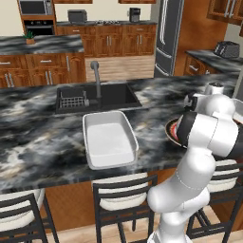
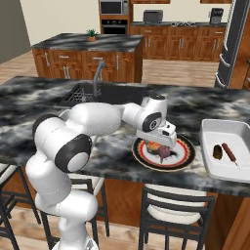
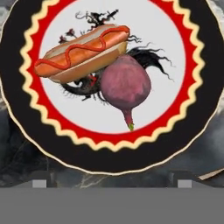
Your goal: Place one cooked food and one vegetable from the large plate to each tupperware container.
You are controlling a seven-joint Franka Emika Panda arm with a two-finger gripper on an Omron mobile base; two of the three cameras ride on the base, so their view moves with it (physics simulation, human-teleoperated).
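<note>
Hot dog [image 3: 81,52] touches beet [image 3: 125,83] on plate [image 3: 188,109]; open white centre elsewhere, seemingly passable.

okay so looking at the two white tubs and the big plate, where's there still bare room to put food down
The near tupperware container, in front of the sink, is bare throughout. The other tupperware container has room along its far side; two dark foods crowd its near end. On the large plate, the hot dog and beet take up the centre.

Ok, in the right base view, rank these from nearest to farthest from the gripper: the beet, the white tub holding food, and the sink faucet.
1. The dark red round beet, on the patterned plate directly under the gripper.
2. The white rectangular tub, to the right on the counter.
3. The grey curved sink faucet, far back left.
</note>
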